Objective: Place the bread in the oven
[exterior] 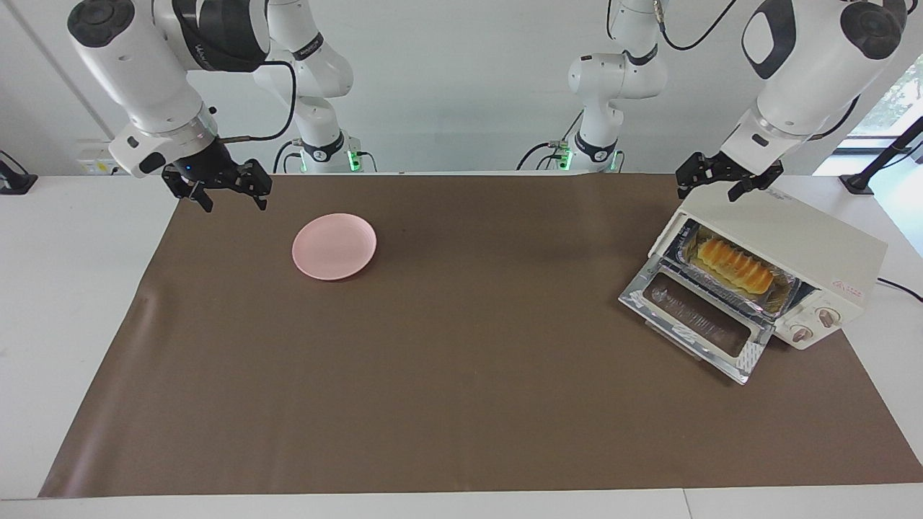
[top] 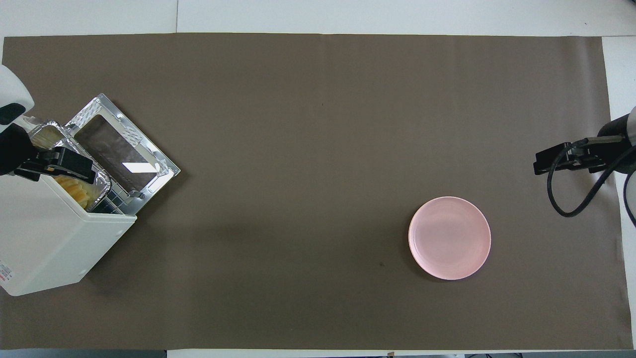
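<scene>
Bread [exterior: 734,265] sits in the oven [exterior: 793,245] (door down); the empty, open left gripper [exterior: 723,178] overhead could bump it; the right gripper [exterior: 216,186] waits open.

Golden bread [exterior: 735,265] inside open oven [exterior: 793,249]

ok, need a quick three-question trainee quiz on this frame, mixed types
1. True or false: the bread lies in a foil tray inside the oven.
2. The oven door is: A) closed B) dropped open C) missing.
3. Fill in: the pink plate holds ____.

Key:
1. True.
2. B.
3. Nothing. It sits bare toward the right arm's end of the table; the right gripper is open above the table's edge beside it, and the left gripper is open over the oven's top.
</scene>
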Robot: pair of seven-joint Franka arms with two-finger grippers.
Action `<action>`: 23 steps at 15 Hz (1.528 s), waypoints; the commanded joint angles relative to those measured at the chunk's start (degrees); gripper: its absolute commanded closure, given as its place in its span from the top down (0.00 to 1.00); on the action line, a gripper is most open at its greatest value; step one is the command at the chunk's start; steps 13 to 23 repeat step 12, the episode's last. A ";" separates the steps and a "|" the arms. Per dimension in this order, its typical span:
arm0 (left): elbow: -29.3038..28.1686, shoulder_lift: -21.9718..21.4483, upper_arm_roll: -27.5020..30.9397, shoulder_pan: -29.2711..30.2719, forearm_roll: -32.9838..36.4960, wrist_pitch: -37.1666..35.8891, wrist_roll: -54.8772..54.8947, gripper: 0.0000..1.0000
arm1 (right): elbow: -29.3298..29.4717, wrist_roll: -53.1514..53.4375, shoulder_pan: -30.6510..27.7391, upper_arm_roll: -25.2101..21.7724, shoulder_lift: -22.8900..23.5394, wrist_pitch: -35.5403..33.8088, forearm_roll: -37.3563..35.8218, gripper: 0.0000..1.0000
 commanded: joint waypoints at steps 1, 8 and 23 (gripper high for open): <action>0.29 0.09 -1.26 0.91 1.06 0.71 -0.33 1.00 | -0.90 -1.52 -0.83 0.52 -0.87 0.24 -0.80 1.00; 0.55 0.26 -1.17 1.00 0.62 2.38 1.17 1.00 | -0.90 -1.52 -0.83 0.52 -0.96 0.24 -0.80 1.00; 0.46 0.26 -1.17 1.00 0.53 2.65 1.08 1.00 | -0.90 -1.52 -0.83 0.52 -0.87 0.24 -0.80 1.00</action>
